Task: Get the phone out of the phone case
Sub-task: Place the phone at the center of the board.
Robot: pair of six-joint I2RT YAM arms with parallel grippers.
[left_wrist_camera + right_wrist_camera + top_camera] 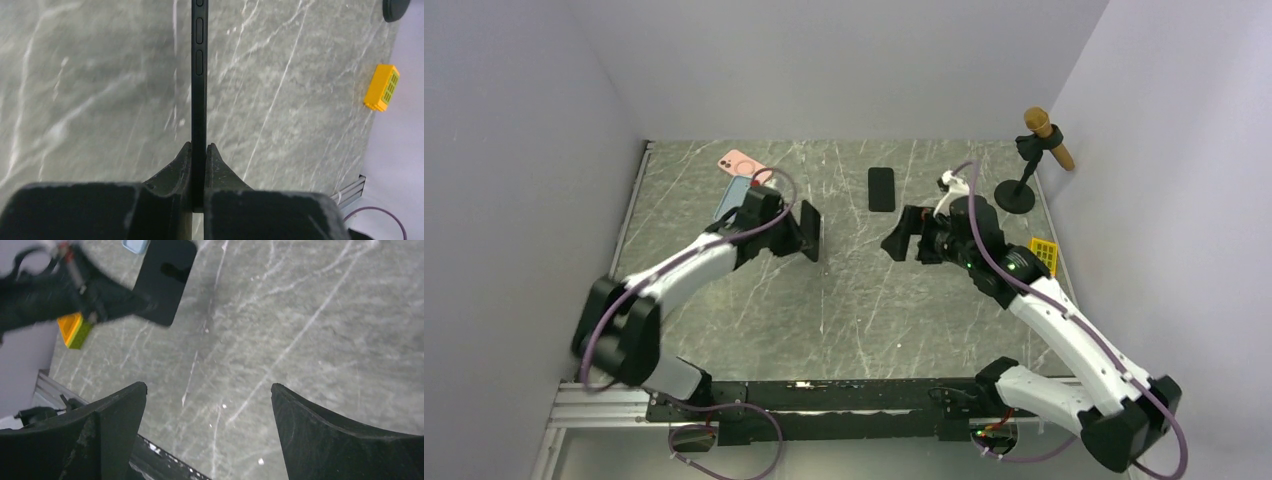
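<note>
My left gripper [807, 232] is shut on a thin black phone case [199, 75] and holds it on edge above the table's middle. Its side buttons face the left wrist camera. In the right wrist view the case [167, 282] shows a flat dark face; I cannot tell whether a phone is inside. A black phone [881, 188] lies flat on the table behind the grippers. My right gripper [902, 240] is open and empty, a short way right of the case, with only table between its fingers [120, 410].
A pink case [736, 162] and a light blue phone [730, 197] lie at the back left, behind the left arm. A yellow block [1044, 255] sits at the right edge. A microphone on a black stand [1029, 160] stands at the back right.
</note>
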